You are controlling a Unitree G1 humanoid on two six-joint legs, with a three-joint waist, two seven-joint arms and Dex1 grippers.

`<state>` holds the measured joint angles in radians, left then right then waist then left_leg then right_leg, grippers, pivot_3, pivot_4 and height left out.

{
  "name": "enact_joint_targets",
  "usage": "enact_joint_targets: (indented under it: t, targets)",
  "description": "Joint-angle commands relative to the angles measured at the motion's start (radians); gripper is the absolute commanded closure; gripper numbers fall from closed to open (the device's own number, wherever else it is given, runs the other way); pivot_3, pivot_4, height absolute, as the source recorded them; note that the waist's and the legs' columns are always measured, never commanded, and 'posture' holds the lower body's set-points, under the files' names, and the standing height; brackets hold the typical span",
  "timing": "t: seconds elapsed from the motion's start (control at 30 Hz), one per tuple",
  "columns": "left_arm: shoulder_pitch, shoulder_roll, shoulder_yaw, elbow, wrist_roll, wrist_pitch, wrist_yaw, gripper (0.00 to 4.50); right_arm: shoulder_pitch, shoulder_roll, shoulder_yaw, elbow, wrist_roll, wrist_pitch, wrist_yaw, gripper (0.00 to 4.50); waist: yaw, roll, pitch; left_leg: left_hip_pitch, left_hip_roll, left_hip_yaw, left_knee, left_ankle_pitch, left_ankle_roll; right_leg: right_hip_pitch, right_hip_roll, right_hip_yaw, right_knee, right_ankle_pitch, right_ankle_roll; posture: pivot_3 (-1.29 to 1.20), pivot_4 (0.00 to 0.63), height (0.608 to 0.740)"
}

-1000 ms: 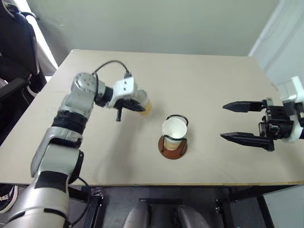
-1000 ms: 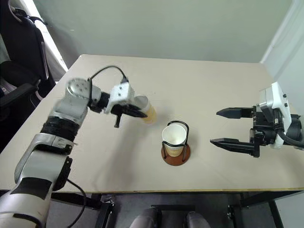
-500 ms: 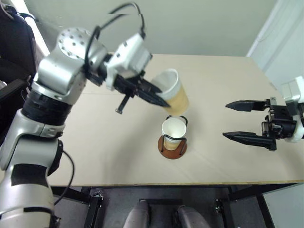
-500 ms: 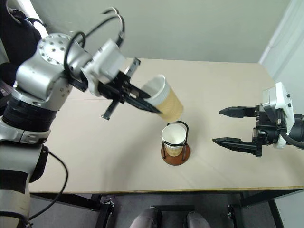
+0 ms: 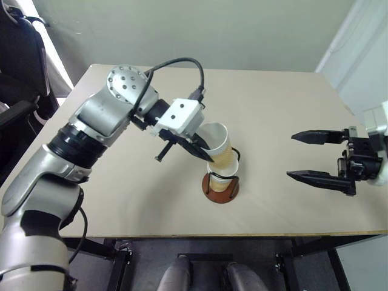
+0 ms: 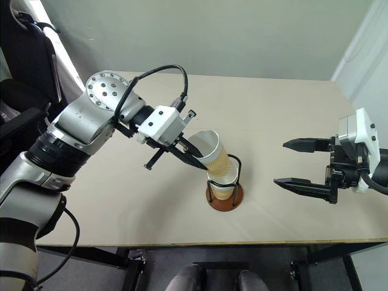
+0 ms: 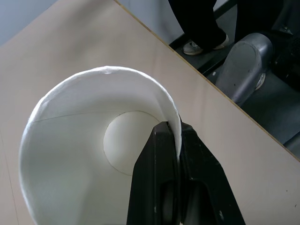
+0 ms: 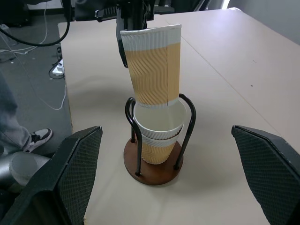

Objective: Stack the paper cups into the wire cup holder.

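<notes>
- The left gripper (image 6: 195, 159) is pinching a paper cup (image 6: 212, 153) by its rim, tilted, over the wire cup holder (image 6: 225, 191).
- Nested cups (image 8: 157, 130) are sitting in the holder.
- At three o'clock, the right gripper (image 6: 300, 164) is hanging spread wide.

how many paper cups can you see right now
3. Two sit nested in the holder: a lower cup and an upper cup inside it. The third cup is pinched at its rim by the left gripper, its bottom just entering the stack.
</notes>
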<state>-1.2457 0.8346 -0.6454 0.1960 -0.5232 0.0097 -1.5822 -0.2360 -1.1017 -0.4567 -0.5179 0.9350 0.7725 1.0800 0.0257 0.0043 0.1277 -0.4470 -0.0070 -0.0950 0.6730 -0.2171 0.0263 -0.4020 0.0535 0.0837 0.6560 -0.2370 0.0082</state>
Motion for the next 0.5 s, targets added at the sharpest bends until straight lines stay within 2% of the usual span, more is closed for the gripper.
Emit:
enact_joint_targets:
  t: [0.03, 0.1, 0.23, 0.43, 0.5]
  targets:
    - [-0.002, -0.021, 0.022, 0.025, 0.034, -0.031, -0.032, 4.08, -0.007, -0.016, -0.044, -0.021, 0.018, -0.001, -0.013, 0.00, 0.001, 0.000, 0.000, 0.000, 0.000, 0.000, 0.000, 0.000, 0.000, 0.000, 0.000, 0.000, 0.000, 0.000, 0.000, 0.00, 0.150, 0.740]
    - [-0.005, -0.048, 0.036, 0.053, 0.067, -0.042, -0.032, 3.57, -0.012, -0.015, -0.036, -0.019, 0.018, -0.003, -0.017, 0.00, 0.003, 0.000, 0.000, 0.000, 0.000, 0.000, 0.000, 0.000, 0.000, 0.001, 0.000, 0.000, 0.000, 0.000, 0.000, 0.00, 0.150, 0.740]
    - [-0.005, -0.090, 0.065, 0.096, 0.111, -0.067, -0.032, 2.15, -0.021, -0.014, -0.021, -0.016, 0.017, -0.005, -0.025, 0.00, 0.002, 0.000, 0.000, 0.000, 0.000, 0.000, 0.001, 0.000, 0.000, 0.000, 0.000, 0.000, 0.000, 0.000, 0.000, 0.00, 0.150, 0.740]
    - [0.002, -0.094, 0.080, 0.092, 0.099, -0.045, -0.032, 0.04, -0.031, -0.013, -0.005, -0.010, 0.014, -0.006, -0.024, 0.00, 0.002, 0.000, 0.000, -0.004, 0.000, 0.000, 0.000, 0.000, 0.000, -0.004, 0.000, 0.000, 0.000, 0.000, 0.001, 0.00, 0.150, 0.740]
    - [0.008, -0.089, 0.101, 0.078, 0.084, -0.015, -0.032, 0.04, -0.037, -0.013, 0.003, -0.004, 0.014, -0.009, -0.019, 0.00, 0.002, 0.000, 0.000, -0.005, 0.000, 0.000, 0.001, 0.000, 0.000, -0.004, 0.000, 0.000, -0.001, 0.001, 0.001, 0.00, 0.150, 0.740]
